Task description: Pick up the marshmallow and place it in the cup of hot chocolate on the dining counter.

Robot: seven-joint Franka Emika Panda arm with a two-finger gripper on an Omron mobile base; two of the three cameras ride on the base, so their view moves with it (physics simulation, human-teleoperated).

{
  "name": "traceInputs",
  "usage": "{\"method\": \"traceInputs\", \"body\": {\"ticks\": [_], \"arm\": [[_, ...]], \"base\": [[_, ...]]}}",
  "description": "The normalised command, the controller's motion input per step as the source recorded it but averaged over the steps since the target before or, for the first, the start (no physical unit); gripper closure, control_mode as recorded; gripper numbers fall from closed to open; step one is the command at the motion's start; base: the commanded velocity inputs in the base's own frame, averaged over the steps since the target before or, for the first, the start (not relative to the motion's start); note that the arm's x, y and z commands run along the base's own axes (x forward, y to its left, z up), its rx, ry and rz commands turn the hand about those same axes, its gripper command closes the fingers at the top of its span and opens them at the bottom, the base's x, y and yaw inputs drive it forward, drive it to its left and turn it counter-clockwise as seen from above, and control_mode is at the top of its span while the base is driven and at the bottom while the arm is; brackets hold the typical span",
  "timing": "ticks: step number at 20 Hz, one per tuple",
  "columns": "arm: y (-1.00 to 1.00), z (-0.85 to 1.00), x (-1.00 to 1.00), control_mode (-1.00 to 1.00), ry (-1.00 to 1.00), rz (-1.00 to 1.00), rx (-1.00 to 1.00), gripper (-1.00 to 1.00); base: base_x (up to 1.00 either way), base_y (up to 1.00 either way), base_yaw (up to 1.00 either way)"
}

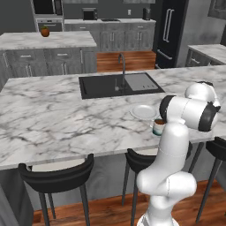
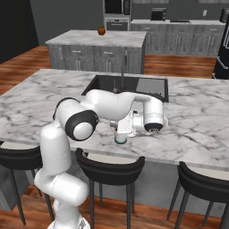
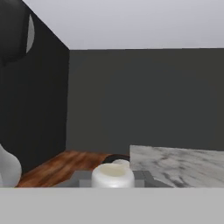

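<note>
White marshmallow (image 3: 113,175) sits at gripper (image 3: 113,183); we cannot tell finger state. Risk: poor alignment over cup of hot chocolate (image 1: 158,127) drops it onto dining counter (image 1: 66,119).

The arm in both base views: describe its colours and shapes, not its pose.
The arm is built of glossy white, rounded tubular segments, swelling into bulbous housings at the joints. Dark, nearly black rings and round caps mark those joints. No cables show. Whether the tool is open or shut cannot be told.
</note>
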Motion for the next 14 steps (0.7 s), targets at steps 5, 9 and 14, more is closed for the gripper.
{"method": "traceInputs", "body": {"ticks": [5,9,14], "arm": [[0.0,-0.18,0.03,-1.0,0.05,0.0,0.0,1.0],[0.0,-0.22,0.02,-1.0,0.02,0.0,0.0,1.0],[0.0,-0.22,0.03,-1.0,0.04,0.0,0.0,1.0]], "base": [[0.0,0.0,0.0],[0.0,0.0,0.0],[0.0,0.0,0.0]]}}
